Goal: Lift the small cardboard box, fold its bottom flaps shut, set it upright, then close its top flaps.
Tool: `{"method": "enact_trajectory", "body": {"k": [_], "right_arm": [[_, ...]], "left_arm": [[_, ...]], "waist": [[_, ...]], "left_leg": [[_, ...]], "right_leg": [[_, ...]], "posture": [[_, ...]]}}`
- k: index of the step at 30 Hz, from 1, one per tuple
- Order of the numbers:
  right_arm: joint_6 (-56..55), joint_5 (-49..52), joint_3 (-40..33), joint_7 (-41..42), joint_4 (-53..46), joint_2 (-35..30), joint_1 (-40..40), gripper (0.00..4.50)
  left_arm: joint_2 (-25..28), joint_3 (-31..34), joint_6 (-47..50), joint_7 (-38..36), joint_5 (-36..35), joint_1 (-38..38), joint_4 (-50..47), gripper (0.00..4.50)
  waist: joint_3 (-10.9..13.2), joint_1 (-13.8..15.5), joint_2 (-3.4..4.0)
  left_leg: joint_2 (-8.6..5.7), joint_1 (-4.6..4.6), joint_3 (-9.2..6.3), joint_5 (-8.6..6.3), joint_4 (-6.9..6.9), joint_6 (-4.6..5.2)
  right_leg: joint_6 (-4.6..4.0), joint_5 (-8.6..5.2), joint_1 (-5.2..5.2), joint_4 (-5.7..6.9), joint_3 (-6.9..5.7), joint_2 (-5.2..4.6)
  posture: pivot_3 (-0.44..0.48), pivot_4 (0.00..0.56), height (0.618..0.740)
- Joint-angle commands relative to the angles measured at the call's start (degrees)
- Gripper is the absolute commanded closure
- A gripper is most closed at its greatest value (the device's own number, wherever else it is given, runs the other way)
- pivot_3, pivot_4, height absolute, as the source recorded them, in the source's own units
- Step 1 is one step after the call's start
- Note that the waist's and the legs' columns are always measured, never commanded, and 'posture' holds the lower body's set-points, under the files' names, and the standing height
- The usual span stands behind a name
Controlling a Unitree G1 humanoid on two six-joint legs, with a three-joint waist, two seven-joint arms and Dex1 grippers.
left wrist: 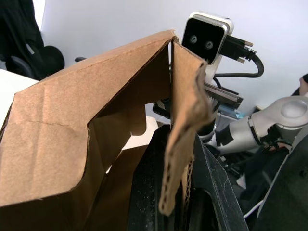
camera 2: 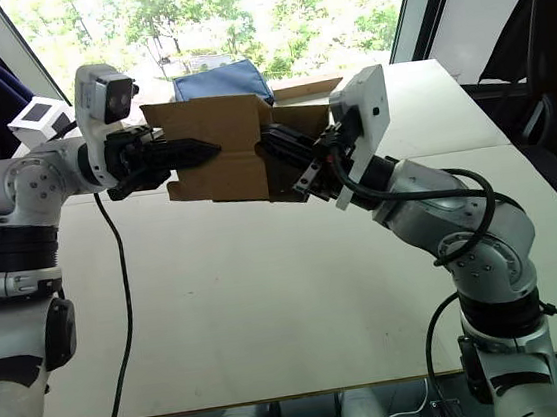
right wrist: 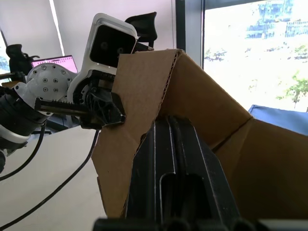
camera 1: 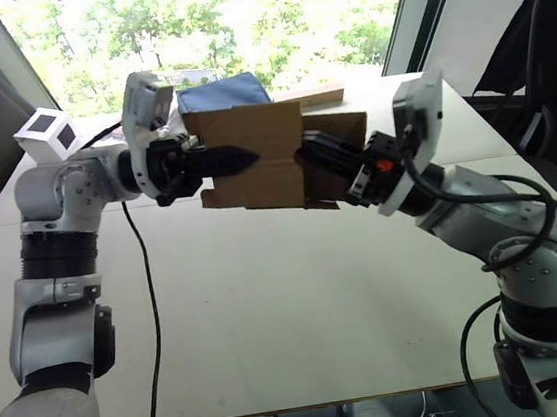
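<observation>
Between the left end effector and right end effector, only the left clamped on a wall, the small cardboard box looks light, thin, crushable; grip near creases

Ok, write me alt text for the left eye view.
Two robot arms reach to a small cardboard box in the air above a white table, the left gripper shut on its near wall and the right gripper shut empty at its right side. Behind sit a white cube, a blue cloth and sunlit trees through the window.
</observation>
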Motion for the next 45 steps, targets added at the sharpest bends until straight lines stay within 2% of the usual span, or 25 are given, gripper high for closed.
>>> {"method": "enact_trajectory", "body": {"k": [1, 5, 8, 12, 18, 23, 31, 45], "right_arm": [[0.5, 4.0, -4.7, 0.5, -3.2, -3.2, 1.1, 4.48], [1.7, 10.8, -11.2, -0.1, -4.7, -8.4, 5.0, 4.48], [4.0, 17.0, -15.6, 0.9, -6.7, -13.9, 12.1, 4.48], [4.6, 19.9, -14.0, 1.2, -10.5, -17.4, 18.3, 4.48], [3.1, 11.4, -3.2, -1.3, -11.5, -14.0, 16.7, 4.48], [1.1, 3.9, 1.0, -1.6, -9.6, -11.5, 15.1, 4.48], [-2.6, -4.1, 1.7, 1.2, -6.9, -8.9, 14.9, 4.48], [-5.0, -8.3, 1.5, 2.4, -5.0, -3.7, 11.6, 4.48]], "left_arm": [[0.4, 0.8, -1.1, -0.2, 0.3, -1.5, 0.0, 4.50], [0.6, 0.8, -1.7, -0.6, 0.8, -1.9, 0.7, 4.50], [0.6, 0.8, -2.4, -0.9, 1.2, -2.5, 1.4, 4.50], [0.4, 0.8, -3.6, -1.1, 1.9, -3.7, 3.0, 4.50], [-0.4, 0.6, -4.9, -1.5, 2.7, -5.7, 4.8, 4.50], [-0.4, 0.9, -3.8, -2.1, 2.2, -5.7, 3.9, 4.50], [-0.1, 0.8, -1.7, -2.5, 1.4, -4.5, 1.2, 4.50], [0.4, 1.2, 0.5, -1.5, -0.3, -2.6, -2.1, 4.50]], "waist": [[0.0, 0.0, 0.00], [0.0, 0.1, 0.00], [0.0, 0.3, -0.01], [0.0, 0.0, -0.01], [0.0, -0.1, -0.01], [0.0, 0.2, -0.01], [0.0, 0.1, -0.01], [0.0, 0.1, -0.01]], "left_leg": [[0.00, 0.00, 0.00, 0.00, 0.00, 0.00], [0.00, 0.00, 0.00, 0.00, 0.00, 0.00], [-0.01, -0.02, 0.00, -0.01, 0.01, 0.02], [0.00, -0.02, 0.00, -0.03, 0.05, 0.06], [0.05, 0.01, 0.01, -0.03, 0.11, 0.06], [0.03, -0.06, -0.01, -0.05, 0.26, 0.08], [0.02, -0.08, -0.02, -0.08, 0.35, 0.14], [0.02, -0.08, -0.03, -0.08, 0.36, 0.14]], "right_leg": [[0.00, 0.00, 0.00, -0.01, 0.00, 0.00], [0.00, 0.00, 0.00, -0.01, 0.00, 0.00], [0.00, 0.00, 0.02, -0.02, -0.01, -0.04], [0.00, 0.00, 0.05, -0.03, -0.01, -0.04], [0.01, -0.01, 0.04, -0.03, 0.00, 0.03], [0.01, -0.01, 0.04, -0.01, -0.01, 0.03], [0.01, -0.01, 0.05, 0.01, -0.02, 0.04], [0.01, -0.01, 0.05, 0.02, -0.02, 0.04]], "posture": [[0.000, 0.150, 0.740], [0.000, 0.150, 0.740], [0.000, 0.150, 0.740], [0.000, 0.150, 0.740], [0.000, 0.150, 0.740], [0.000, 0.150, 0.740], [0.000, 0.150, 0.740], [0.000, 0.150, 0.740]]}}
